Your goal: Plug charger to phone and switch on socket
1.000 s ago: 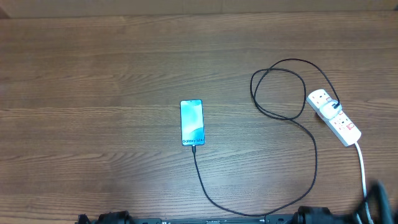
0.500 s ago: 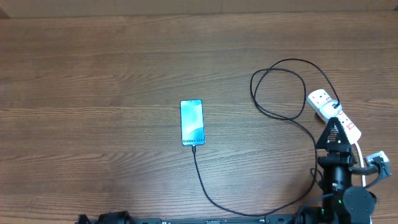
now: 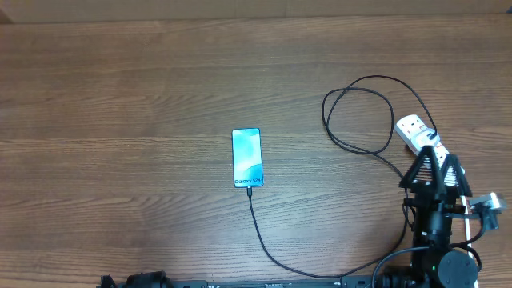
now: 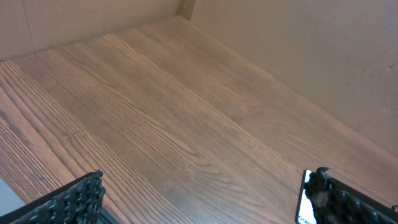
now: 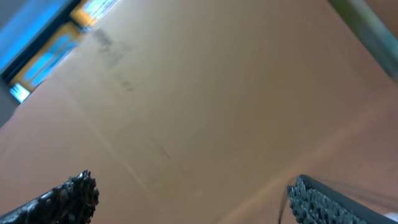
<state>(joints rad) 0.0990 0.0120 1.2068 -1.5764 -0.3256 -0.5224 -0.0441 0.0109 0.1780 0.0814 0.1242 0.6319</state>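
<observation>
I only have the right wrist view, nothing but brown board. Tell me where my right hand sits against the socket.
Observer: Overhead, the right hand overlaps the near half of the socket, fingers spread open.
Operator: Report the charger at the phone.
Observer: The charger runs up to the bottom edge of the phone; its tip looks seated.
Operator: Now the socket end.
Observer: It reaches the socket's far end, just beyond the hand; plug visible.

A wood-grain table (image 3: 144, 96) fills the view; plain brown cardboard panels (image 4: 298, 43) stand along the table's far edge
</observation>
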